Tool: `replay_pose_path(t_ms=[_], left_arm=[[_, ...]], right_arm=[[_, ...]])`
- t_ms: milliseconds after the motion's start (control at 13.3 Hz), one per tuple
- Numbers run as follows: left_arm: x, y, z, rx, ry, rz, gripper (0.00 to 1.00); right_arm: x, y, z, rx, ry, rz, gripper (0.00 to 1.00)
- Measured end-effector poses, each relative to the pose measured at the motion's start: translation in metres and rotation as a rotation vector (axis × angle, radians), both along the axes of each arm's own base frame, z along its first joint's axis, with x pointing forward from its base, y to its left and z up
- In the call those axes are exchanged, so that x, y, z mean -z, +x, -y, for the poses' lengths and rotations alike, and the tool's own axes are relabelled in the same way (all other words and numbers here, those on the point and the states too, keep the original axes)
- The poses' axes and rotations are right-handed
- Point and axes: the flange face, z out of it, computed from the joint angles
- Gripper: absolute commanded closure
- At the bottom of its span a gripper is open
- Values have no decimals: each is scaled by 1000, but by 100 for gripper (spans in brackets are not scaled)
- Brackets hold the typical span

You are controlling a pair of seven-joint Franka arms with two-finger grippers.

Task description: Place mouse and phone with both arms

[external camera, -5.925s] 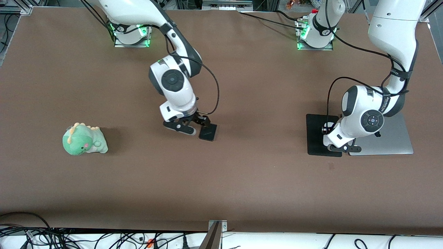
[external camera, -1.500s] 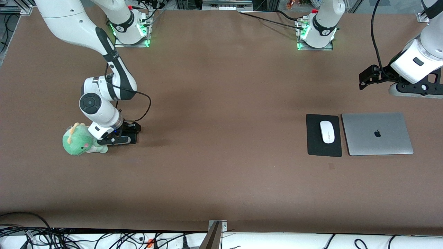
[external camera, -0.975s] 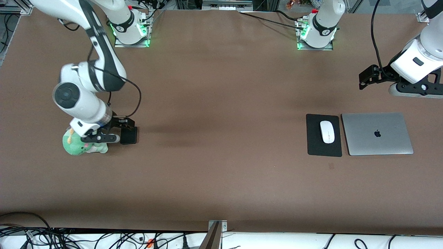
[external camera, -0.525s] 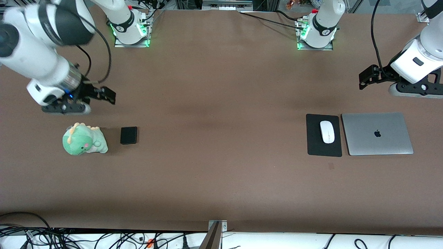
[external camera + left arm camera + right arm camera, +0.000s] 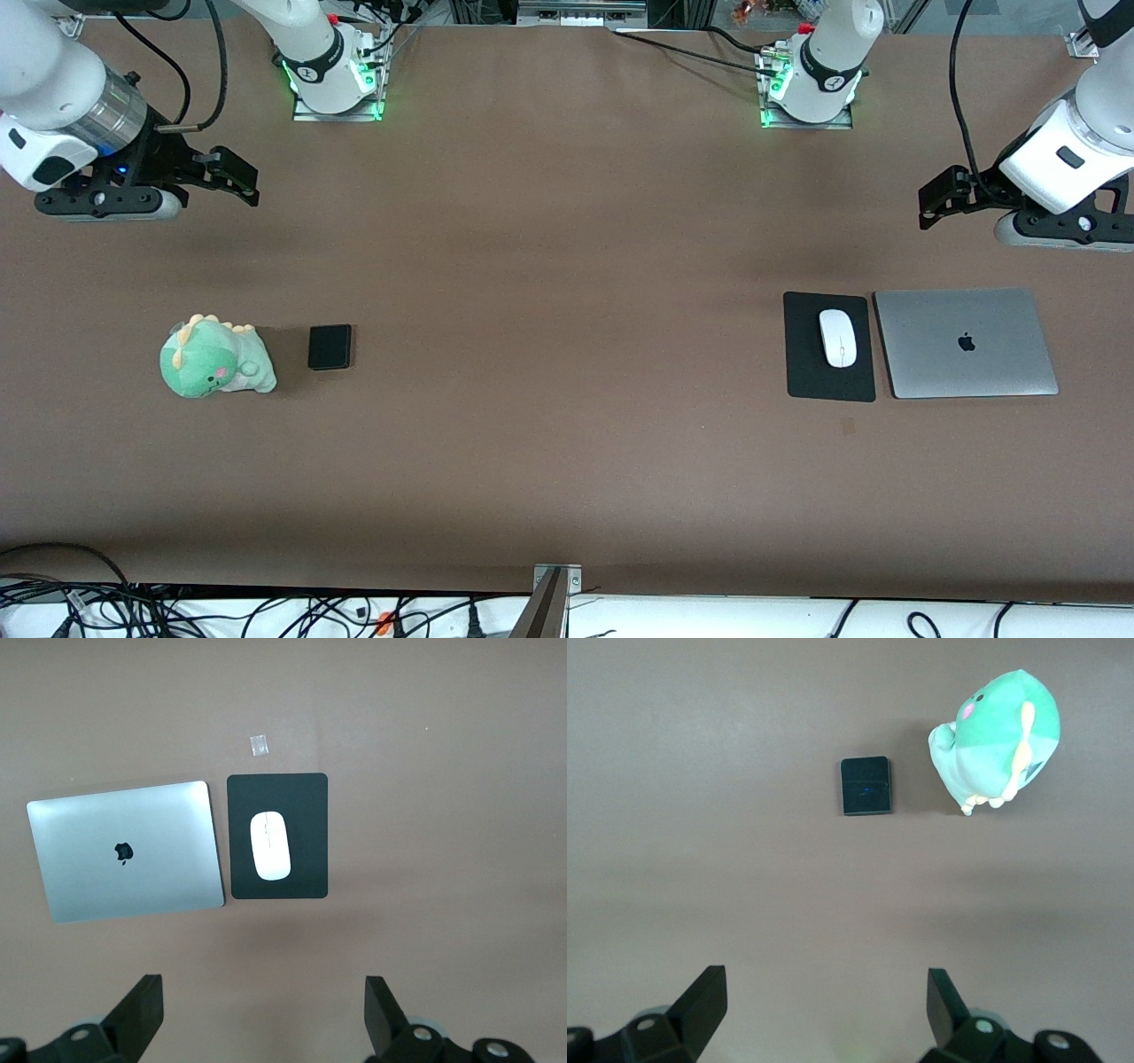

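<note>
Mouse (image 5: 838,338) lies flat on the black mouse pad (image 5: 806,372), toward the left arm's end of the worktop (image 5: 567,425), long axis pointing 12 to 6 o'clock in the front view. Closed silver laptop (image 5: 966,342) sits just beside the pad, at its 3 o'clock in the front view, a thin gap between them. Small tape scrap (image 5: 259,745) lies on the worktop near the pad, nearer the front camera. Left wrist view shows mouse (image 5: 270,845), pad (image 5: 306,793) and laptop (image 5: 124,850) together.

Phone (image 5: 330,346) lies flat on the worktop toward the right arm's end, just beside the green dinosaur plush (image 5: 215,358), not touching it; the plush is at the phone's 9 o'clock in the front view. Right wrist view shows phone (image 5: 866,785) and plush (image 5: 998,738) with a gap between.

Left hand (image 5: 939,197) hangs over bare worktop at about 1 o'clock from the laptop, fingers (image 5: 142,1010) spread wide, holding nothing. Right hand (image 5: 232,177) hangs over bare worktop at about 11 o'clock from the phone, fingers (image 5: 704,997) spread wide, empty.
</note>
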Motion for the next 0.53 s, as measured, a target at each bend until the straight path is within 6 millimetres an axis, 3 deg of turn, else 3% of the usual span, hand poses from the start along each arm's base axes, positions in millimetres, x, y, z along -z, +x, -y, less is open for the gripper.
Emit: replay_pose_path(t_ms=[525], left_arm=[[-1, -1, 0, 0, 1, -10, 0]], right_arm=[[2, 7, 0, -1, -2, -3, 0]])
